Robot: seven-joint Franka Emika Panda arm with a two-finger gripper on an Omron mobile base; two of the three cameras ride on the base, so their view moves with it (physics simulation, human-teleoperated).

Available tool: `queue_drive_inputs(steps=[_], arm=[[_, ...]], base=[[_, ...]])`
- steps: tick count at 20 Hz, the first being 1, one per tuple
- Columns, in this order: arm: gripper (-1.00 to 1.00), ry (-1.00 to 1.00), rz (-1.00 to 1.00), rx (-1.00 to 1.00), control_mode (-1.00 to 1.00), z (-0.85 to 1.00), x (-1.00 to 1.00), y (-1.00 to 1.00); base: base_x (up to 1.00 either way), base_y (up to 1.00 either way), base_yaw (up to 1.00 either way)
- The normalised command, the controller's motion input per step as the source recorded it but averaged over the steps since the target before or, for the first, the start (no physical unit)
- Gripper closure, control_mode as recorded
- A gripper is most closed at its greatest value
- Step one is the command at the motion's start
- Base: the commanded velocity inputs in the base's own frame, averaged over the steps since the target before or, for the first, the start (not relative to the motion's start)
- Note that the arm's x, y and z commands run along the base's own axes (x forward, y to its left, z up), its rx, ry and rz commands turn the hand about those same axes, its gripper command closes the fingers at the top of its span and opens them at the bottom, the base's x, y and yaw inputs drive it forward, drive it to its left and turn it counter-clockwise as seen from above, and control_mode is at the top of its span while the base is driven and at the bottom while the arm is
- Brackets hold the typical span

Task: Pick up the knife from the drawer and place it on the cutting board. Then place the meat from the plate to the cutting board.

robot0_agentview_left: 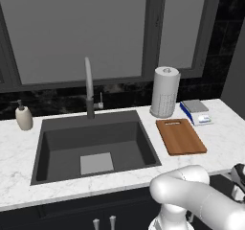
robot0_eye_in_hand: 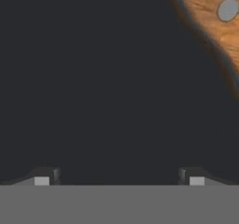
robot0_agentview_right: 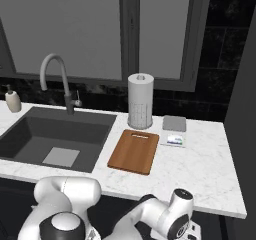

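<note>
While spread wide, claw (robot0_eye_in_hand: 119,178) holds nothing, touches nothing

- The arm (robot0_agentview_right: 67,191) has glossy white, rounded, tube-like shells.
- Its joints show dark grey rings and round caps.
- The gripper (robot0_eye_in_hand: 119,178) has two small dark fingertips with pale grey pads.

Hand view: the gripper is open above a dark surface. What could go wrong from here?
1. The wooden handle, probably the knife's, lies at the upper right corner, well off the open gripper's line; closing now would likely catch nothing.
2. The cutting board sits close to the paper towel roll and the flat box; a wide swing up could knock them.
</note>
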Motion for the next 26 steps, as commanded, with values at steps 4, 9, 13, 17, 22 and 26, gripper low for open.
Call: queue_drive_inputs(steps=[4, 9, 13, 17, 22, 26], arm=[[-1.0, 0.04, 0.0, 0.0, -1.0, 0.0, -0.09, -0.21], [-1.0, 0.22, 0.0, 0.0, -1.0, 0.04, 0.0, -0.25], [-1.0, 0.26, 0.0, 0.0, -1.0, 0.0, -0.09, -0.21], [-1.0, 0.29, 0.0, 0.0, -1.0, 0.0, -0.08, -0.15], [-1.0, 0.18, 0.0, 0.0, -1.0, -0.05, -0.02, -0.03], [-1.0, -0.02, 0.0, 0.0, -1.0, -0.23, -0.21, 0.0]], base=[[0.0, 0.0, 0.0], [0.0, 0.0, 0.0], [0.0, 0.0, 0.0], [0.0, 0.0, 0.0], [0.0, 0.0, 0.0], [0.0, 0.0, 0.0]])
